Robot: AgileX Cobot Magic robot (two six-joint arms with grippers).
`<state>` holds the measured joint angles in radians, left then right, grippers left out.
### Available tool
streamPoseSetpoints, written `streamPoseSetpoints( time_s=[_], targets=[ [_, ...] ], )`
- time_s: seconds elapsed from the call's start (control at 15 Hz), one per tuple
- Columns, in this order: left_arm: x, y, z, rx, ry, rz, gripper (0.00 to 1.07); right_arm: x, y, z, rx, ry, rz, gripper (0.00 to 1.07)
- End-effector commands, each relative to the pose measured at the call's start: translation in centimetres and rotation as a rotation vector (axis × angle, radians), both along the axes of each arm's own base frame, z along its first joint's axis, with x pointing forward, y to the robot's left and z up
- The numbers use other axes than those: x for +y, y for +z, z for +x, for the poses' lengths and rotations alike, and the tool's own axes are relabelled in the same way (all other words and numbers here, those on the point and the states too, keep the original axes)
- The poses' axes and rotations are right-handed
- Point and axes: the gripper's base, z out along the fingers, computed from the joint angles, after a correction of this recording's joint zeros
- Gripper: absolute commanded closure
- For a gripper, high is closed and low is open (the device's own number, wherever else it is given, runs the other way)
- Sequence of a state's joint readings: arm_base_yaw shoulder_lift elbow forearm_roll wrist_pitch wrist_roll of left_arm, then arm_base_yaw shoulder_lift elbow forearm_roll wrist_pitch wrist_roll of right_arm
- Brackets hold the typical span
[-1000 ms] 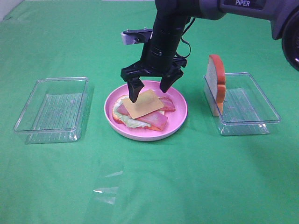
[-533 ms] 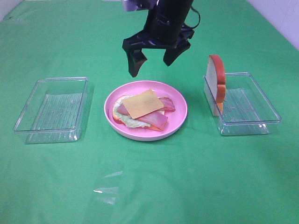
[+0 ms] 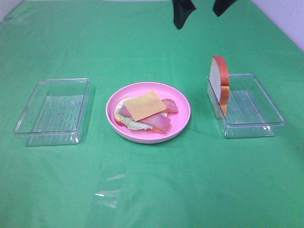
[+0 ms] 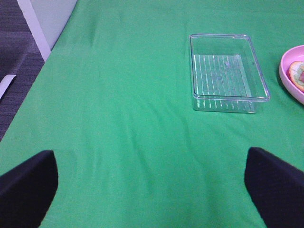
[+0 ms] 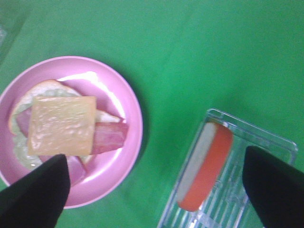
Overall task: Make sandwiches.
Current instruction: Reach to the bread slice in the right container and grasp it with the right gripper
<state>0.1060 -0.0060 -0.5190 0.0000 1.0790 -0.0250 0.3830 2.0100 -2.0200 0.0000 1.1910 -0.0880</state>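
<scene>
The round pink plate [image 3: 183,107] holds a stacked sandwich: a bread slice [image 5: 45,87] at the bottom, lettuce [image 3: 134,125], bacon strips [image 3: 159,122] and a yellow cheese square [image 3: 145,105] on top. A second bread slice [image 3: 220,84] stands on edge in the right clear tray [image 3: 266,118]. My right gripper [image 3: 202,8] hangs open and empty high above and behind the plate, only its fingertips [image 3: 182,13] showing. The right wrist view looks down on the cheese [image 5: 61,124] and the standing bread slice [image 5: 205,166]. My left gripper [image 4: 152,199] is open over bare cloth, outside the exterior view.
An empty clear tray [image 3: 28,128] lies left of the plate, also in the left wrist view as the tray [image 4: 197,102]. Green cloth [image 3: 152,190] covers the table. A table edge and dark floor [image 4: 19,47] show in the left wrist view.
My right gripper has lifted straight off the plate, up and toward the back right, leaving the cheese square lying on the bacon. Nothing on the plate or in the trays has shifted.
</scene>
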Motion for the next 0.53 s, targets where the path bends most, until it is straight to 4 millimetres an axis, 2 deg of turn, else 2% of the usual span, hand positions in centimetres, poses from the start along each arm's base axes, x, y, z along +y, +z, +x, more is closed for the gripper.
streamPoseSetpoints(
  time_s=[0.07, 0.13, 0.27, 0.47, 0.53],
  targets=[
    [0.0, 0.0, -0.2, -0.017, 0.002, 0.004, 0.07, -2.8, 0.5, 0.7, 0.007, -0.090, 0.000, 0.11],
    [0.0, 0.0, -0.2, -0.017, 0.002, 0.004, 0.07, -4.1, 0.4, 1.1, 0.011, -0.131, 0.003, 0.11],
    [0.0, 0.0, -0.2, -0.017, 0.002, 0.004, 0.07, -5.4, 0.3, 1.5, 0.012, -0.163, 0.003, 0.11],
    [0.0, 0.0, -0.2, -0.017, 0.002, 0.004, 0.07, -5.2, -0.8, 2.1, 0.029, -0.180, 0.000, 0.11],
    [0.0, 0.0, -0.2, -0.017, 0.002, 0.004, 0.07, -5.1, -2.2, 2.6, 0.062, -0.186, -0.010, 0.11]
  ],
)
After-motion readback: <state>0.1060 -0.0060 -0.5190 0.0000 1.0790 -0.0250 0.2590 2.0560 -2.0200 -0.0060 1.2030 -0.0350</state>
